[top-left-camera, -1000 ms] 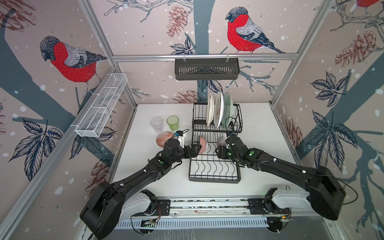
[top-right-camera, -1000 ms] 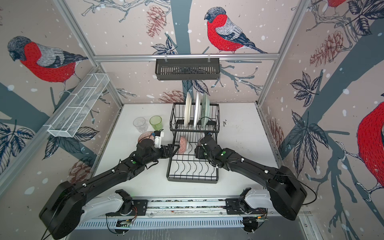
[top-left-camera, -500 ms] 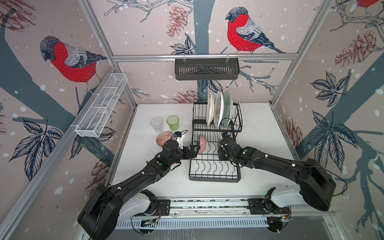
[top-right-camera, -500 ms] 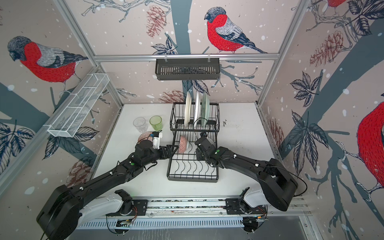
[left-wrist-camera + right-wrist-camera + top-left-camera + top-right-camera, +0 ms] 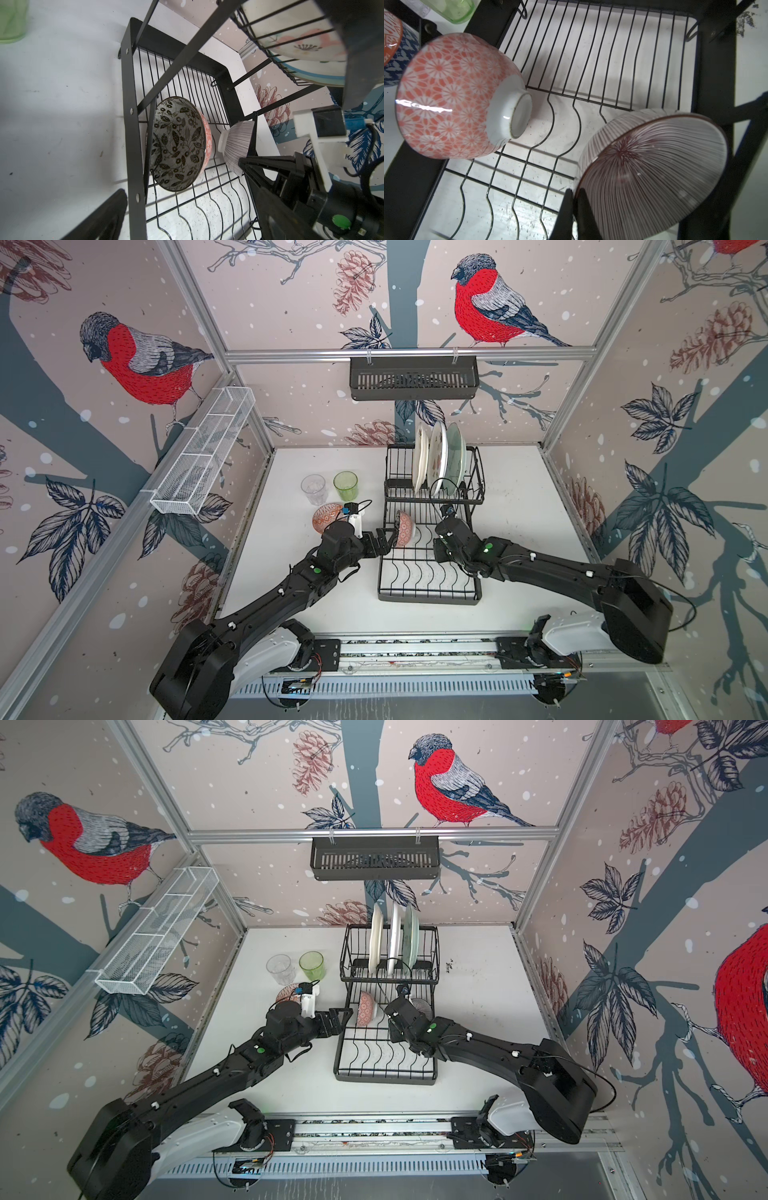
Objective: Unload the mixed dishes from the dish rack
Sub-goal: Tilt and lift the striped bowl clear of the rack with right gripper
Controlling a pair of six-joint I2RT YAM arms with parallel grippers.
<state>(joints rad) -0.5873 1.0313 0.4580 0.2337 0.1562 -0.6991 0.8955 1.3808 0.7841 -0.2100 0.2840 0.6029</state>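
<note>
Left end effector [image 5: 387, 538] stands wide open at the rack's [image 5: 428, 600] left edge, holding nothing. On the worktop [image 5: 519, 497] left of the rack sit a clear tumbler [image 5: 313, 489], a green tumbler [image 5: 345, 485] and a third bowl [image 5: 326, 517], unloaded by the look of it. In the rack's flat tray, at its left side, an orange bowl [image 5: 452, 97] stands on edge against the frame, its mouth facing the open jaws. At the tray's right side a striped bowl [image 5: 654, 172] is tipped up, and the right end effector [image 5: 574, 209] is pinched narrow on its rim. Three plates [image 5: 436, 456] stand in the rack's raised back section.

The main risk is that rim pinch. It takes a thin glazed edge at one spot, so the bowl's weight hangs to one side and it could twist or slip out on lifting. The rack's slanted strut and raised section sit close over it, so a steep lift could knock the bowl. Both arms meet over the tray. If the left one closes on the orange bowl while the right draws out, they may clash, or a nudged orange bowl may roll.
</note>
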